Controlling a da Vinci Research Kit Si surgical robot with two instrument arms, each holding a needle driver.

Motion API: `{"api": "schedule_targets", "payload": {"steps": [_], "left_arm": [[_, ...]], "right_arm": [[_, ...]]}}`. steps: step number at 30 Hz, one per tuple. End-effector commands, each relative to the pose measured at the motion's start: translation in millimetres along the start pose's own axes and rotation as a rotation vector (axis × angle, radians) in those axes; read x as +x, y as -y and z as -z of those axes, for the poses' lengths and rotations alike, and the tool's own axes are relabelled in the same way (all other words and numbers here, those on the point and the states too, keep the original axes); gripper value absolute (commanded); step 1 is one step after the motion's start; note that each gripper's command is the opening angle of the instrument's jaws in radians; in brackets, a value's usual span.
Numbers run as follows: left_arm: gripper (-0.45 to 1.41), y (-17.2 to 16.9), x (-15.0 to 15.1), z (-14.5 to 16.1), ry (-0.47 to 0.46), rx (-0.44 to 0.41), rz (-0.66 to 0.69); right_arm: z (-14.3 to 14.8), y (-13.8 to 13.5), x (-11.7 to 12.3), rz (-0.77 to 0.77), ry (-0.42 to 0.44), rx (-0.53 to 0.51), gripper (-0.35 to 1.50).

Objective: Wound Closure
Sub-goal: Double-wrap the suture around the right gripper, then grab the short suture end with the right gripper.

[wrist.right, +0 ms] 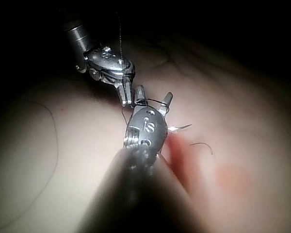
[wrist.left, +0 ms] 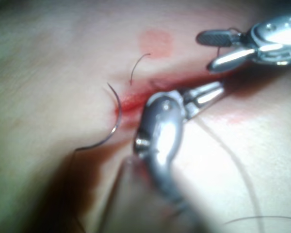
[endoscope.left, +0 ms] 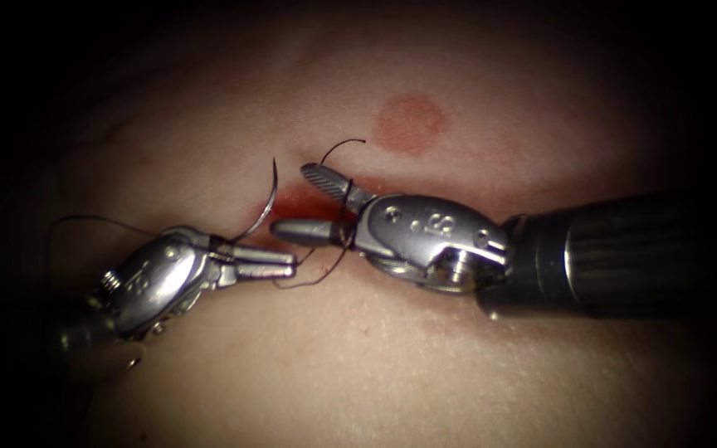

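The tissue (endoscope.left: 358,365) has a cut (endoscope.left: 304,206) wet with red fluid. My left tool (endoscope.left: 290,264) comes in from the lower left, its jaws shut on the thread (endoscope.left: 317,278) just below the cut. My right tool (endoscope.left: 290,201) hovers over the cut with jaws open and a loop of thread wrapped round them. Neither tool holds the curved needle (endoscope.left: 267,207), which lies loose at the cut's left end, behind the left tool's jaws (wrist.left: 119,119). A short thread tail (endoscope.left: 338,147) curls up beyond the right tool's upper jaw.
A round reddish mark (endoscope.left: 409,123) lies on the tissue beyond the cut. Slack thread (endoscope.left: 85,218) arcs out to the left of the left tool. The right tool's dark shaft (endoscope.left: 624,253) crosses the right side.
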Motion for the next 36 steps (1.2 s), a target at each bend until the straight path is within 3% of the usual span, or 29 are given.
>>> {"api": "schedule_targets", "payload": {"steps": [1,9,16,30,36], "left_arm": [[-0.35,0.1,-0.8,-0.4,-0.002,0.0,0.002],[-0.35,1.0,-1.0,0.1,0.005,0.024,0.014],[-0.35,3.4,-2.0,0.7,0.023,0.071,0.013],[-0.35,5.4,-3.5,0.7,0.036,0.09,0.014],[-0.35,5.7,-4.1,1.1,0.059,0.088,0.01]], "right_arm": [[-0.6,0.1,-0.6,-0.003,0.001,-0.008,1.19],[-1.3,-1.7,-1.6,-0.029,0.059,-0.115,1.18],[-2.5,-2.7,-4.6,-0.14,0.139,-0.177,1.18],[-4.8,-3.7,-7.9,-0.305,0.181,-0.225,1.16],[-6.9,-3.2,-10.4,-0.406,0.211,-0.234,1.14]]}}
